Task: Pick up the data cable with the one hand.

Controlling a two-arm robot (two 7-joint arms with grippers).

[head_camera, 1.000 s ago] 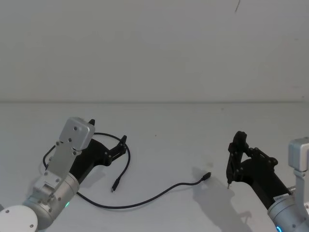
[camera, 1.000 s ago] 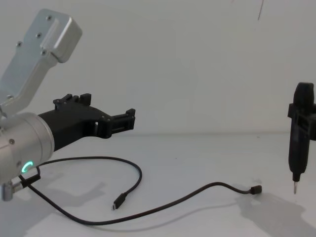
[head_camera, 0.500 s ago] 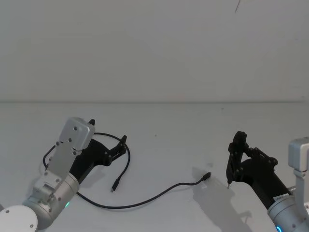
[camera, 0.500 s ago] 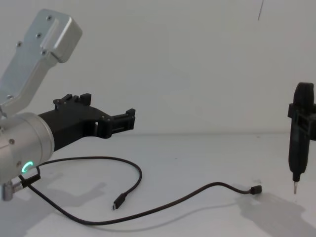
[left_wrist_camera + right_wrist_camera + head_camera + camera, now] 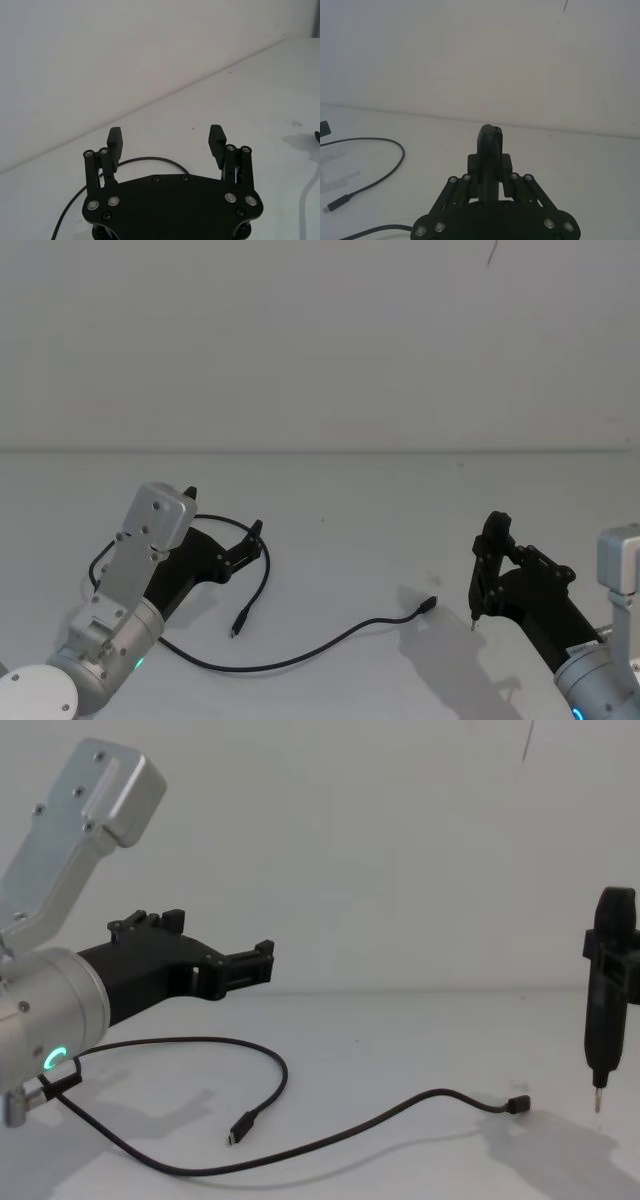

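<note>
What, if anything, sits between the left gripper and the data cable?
Nothing visible. The left gripper, open, hangs over the loop of the data cable; the chest view shows just air and bare table between them. The right gripper holds a slim black tool off by the cable's right end, not touching it.

This looks like a robotics lab: a plain white desk (image 5: 350,540) meets a plain white wall (image 5: 320,340) beyond the jaws, the right jaws clamp a black pin-tipped tool (image 5: 605,1010), and a thin black cable (image 5: 300,654) lies on the desk under the left jaws.
</note>
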